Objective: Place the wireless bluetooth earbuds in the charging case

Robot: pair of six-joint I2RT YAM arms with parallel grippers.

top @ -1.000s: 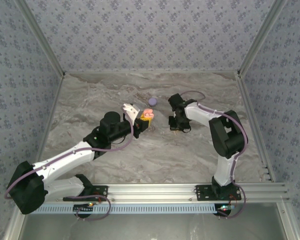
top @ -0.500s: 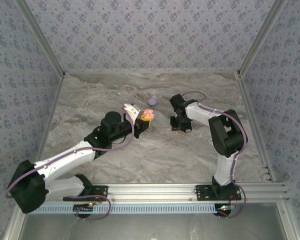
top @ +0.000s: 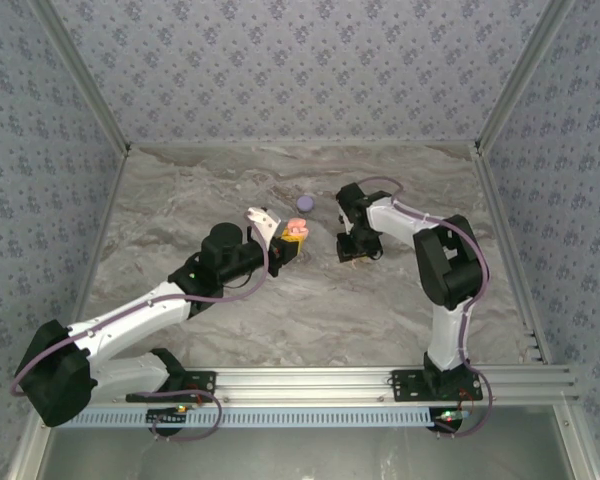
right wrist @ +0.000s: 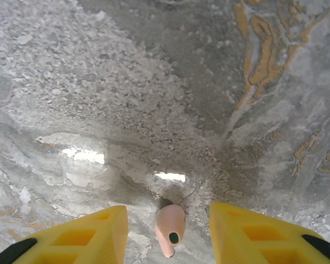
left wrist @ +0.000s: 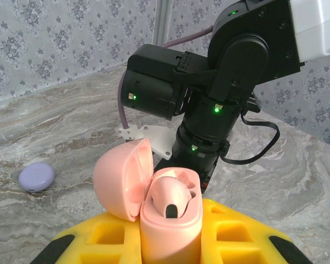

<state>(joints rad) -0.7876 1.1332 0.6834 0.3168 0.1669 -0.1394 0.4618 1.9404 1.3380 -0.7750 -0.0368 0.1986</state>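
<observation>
My left gripper is shut on the pink charging case, whose body sits upright between the yellow fingers. Its lid is swung open to the left. One pale pink earbud rests in the case. From above, the case is at mid-table. A second pink earbud lies on the marble between my right gripper's yellow fingers. The right gripper is open, pointing down just above it, fingers apart from the bud. In the top view the right gripper hangs just right of the case.
A closed lavender round case lies on the marble table behind the two grippers, seen left of the pink case. The right arm's black wrist looms close behind the pink case. Patterned walls enclose the table.
The right gripper has shifted slightly to the left, toward the pink case. The left arm and the case have stayed still.
</observation>
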